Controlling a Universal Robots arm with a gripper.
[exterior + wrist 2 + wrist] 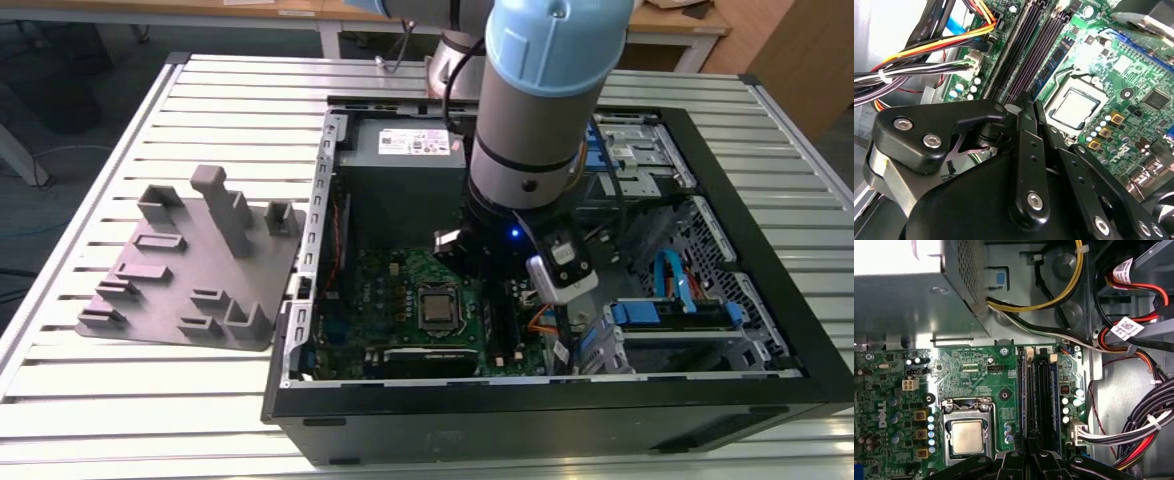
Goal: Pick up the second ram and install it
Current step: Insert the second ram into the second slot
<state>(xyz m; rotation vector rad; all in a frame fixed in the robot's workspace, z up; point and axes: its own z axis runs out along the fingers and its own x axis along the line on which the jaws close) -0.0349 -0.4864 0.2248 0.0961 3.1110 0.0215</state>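
Note:
My gripper (510,288) hangs inside the open computer case (747,180), low over the motherboard (394,285). In both wrist views its black fingers (1023,130) stand pressed close together over the row of long black memory slots (1044,390). A thin dark stick, the second ram (1031,437), shows edge-on between the fingertips and lines up with a slot close to the processor socket (968,435). I cannot tell whether it touches the slot. Another stick with a blue label (1056,60) sits in a neighbouring slot.
A grey holder plate (187,270) with upright pegs lies on the slatted table at the exterior view's left. Bundles of coloured cables (1134,430) run beside the slots. The power supply (400,150) fills the case's far end, and drive bays (667,310) stand on the exterior view's right.

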